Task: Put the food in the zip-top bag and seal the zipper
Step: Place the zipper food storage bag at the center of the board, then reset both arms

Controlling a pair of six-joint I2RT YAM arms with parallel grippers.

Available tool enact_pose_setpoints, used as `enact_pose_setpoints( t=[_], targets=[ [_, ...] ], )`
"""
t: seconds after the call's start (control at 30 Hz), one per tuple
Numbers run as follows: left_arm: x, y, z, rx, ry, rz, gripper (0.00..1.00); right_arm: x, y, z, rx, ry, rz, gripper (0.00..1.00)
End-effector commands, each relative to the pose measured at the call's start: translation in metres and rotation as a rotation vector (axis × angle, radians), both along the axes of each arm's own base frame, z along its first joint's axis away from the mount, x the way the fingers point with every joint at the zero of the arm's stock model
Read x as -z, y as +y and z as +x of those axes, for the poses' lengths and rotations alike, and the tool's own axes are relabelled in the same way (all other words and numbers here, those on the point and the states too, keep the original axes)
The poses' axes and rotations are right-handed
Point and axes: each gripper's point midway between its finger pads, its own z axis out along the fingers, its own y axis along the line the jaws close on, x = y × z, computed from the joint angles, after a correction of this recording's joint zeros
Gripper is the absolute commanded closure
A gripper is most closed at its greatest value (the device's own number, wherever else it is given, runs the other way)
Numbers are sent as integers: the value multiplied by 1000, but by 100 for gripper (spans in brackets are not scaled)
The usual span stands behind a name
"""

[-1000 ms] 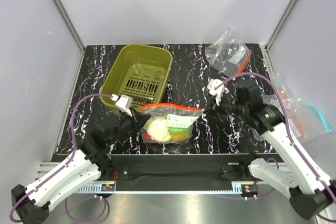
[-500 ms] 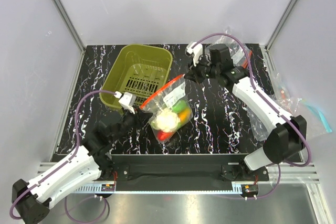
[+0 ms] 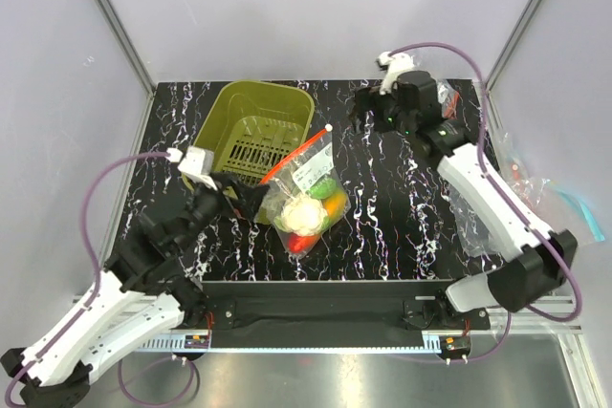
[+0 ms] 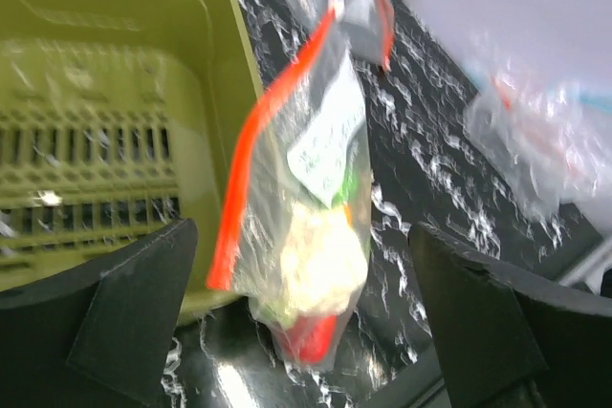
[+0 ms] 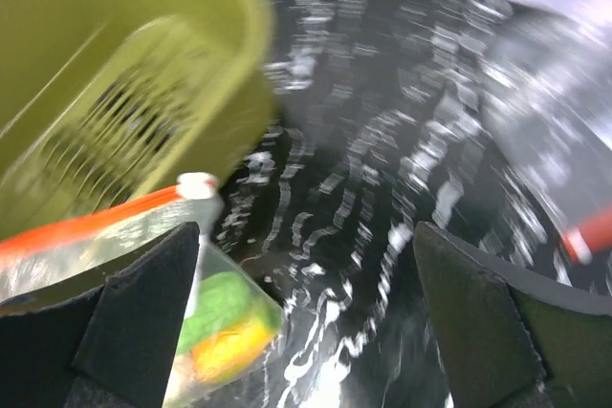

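With left jaws and right jaws apart, the clear plastic red-zippered bag [image 3: 312, 177] of toy foods [image 3: 304, 218] sat beside the olive-green slotted basket [image 3: 251, 114].

Basket [image 3: 253, 107]: olive-green plastic with a slotted floor. I see it upright on the back-left part of the table, open side up. In the left wrist view [image 4: 105, 93] its slotted floor and inside fill much of the left of the picture.
Table top [image 3: 382, 207]: black with white marbling, glossy.
Loose clear bags [image 3: 535, 203]: crumpled heap at the right edge, against the side wall. I make out a light-blue strip [image 3: 580, 214] on one of them.
Back-right bag [image 3: 451, 102]: clear plastic with a red bit on it, mostly hidden. I cannot tell more.
Enclosure walls [image 3: 316, 7]: plain pale panels on three sides.
Corner posts [image 3: 110, 16]: bare aluminium, slanting in from the back corners.
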Motion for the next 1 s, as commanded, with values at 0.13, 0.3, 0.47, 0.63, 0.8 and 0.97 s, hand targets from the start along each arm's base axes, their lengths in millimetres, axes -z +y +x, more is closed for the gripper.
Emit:
enact_pose_setpoints(
  t=[0.13,0.3,0.47,0.63,0.8,0.97],
  targets=[
    [-51,62,17,-338,55,103,1,-37,-96,-58,559,49,197,0],
    [-30,77,-2,-388,149,31,1,-18,-119,-105,641,118,246,0],
    [-2,74,-18,-364,197,-162,1,14,-150,-157,700,149,233,0],
    [15,81,-32,-356,218,-226,1,32,-167,-189,699,140,231,0],
    [25,85,-39,-359,252,-209,1,44,-171,-204,707,186,216,0],
    [31,84,-44,-348,282,-207,1,53,-170,-211,697,210,219,0]
  ],
)
